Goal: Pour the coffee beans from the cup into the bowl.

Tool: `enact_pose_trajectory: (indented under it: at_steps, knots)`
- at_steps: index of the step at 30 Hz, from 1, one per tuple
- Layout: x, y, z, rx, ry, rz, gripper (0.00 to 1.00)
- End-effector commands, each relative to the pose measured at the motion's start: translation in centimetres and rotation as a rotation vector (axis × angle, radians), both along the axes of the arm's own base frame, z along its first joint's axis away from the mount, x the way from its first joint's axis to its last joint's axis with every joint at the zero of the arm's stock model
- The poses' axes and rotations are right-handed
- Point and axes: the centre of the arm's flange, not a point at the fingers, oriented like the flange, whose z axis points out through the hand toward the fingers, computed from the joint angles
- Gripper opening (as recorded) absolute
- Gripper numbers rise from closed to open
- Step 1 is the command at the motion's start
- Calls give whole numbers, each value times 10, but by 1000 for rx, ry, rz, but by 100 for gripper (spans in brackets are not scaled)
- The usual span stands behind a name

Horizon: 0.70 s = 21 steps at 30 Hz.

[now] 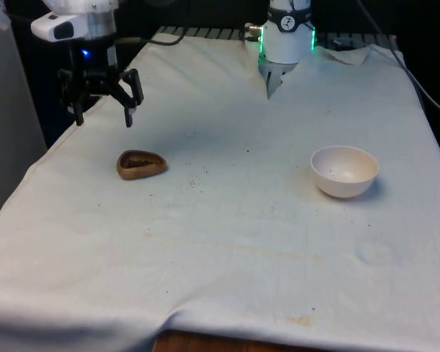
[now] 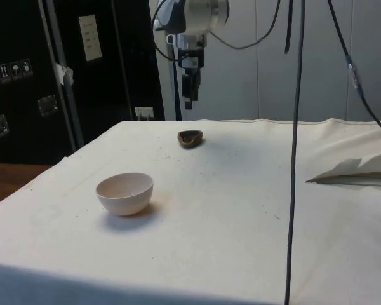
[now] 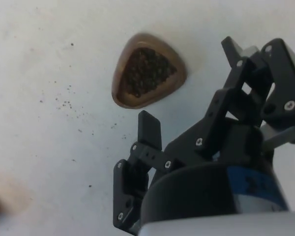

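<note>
A small brown cup [image 1: 141,163] filled with dark coffee beans stands upright on the white cloth at the front view's left. The side view places this cup [image 2: 190,137] at the table's far part, and the wrist view looks down into the cup [image 3: 148,70]. My gripper [image 1: 104,121] hangs open in the air above the cup and slightly beyond it, with nothing between its fingers. The gripper [image 2: 192,95] is well clear of the cup's rim, as the gripper [image 3: 189,83] also shows from the wrist. An empty white bowl [image 1: 345,170] sits at the front view's right, far from the cup, and the side view has this bowl [image 2: 124,192] nearer to it.
Dark crumbs speckle the cloth [image 1: 194,180] between cup and bowl. A black cable [image 2: 295,159] hangs down in front of the side view. The robot's base [image 1: 287,37] stands at the far end, beside a folded flap of cloth [image 2: 355,170].
</note>
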Motion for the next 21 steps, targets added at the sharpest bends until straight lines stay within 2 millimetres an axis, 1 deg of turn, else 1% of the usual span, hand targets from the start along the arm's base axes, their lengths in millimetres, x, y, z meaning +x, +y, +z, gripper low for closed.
enact_pose_trajectory:
  at_steps: [1,4,5,6,9,13,14,15,16,17,21]
  knots:
    - [4,-1,-9,14,1,2,100]
    - [7,-4,-18,16,4,-2,100]
    - [5,-2,-14,8,2,-2,100]
    - [8,-5,-21,15,4,-4,100]
    - [12,-9,-34,12,14,-12,100]
    - [15,-14,-43,12,31,-18,100]
    - [15,-16,-43,14,34,-17,100]
    - [16,-13,-43,5,29,-16,100]
    - [16,-19,-42,15,36,-17,100]
    - [17,-20,-41,17,38,-18,100]
    - [17,-22,-41,18,45,-18,100]
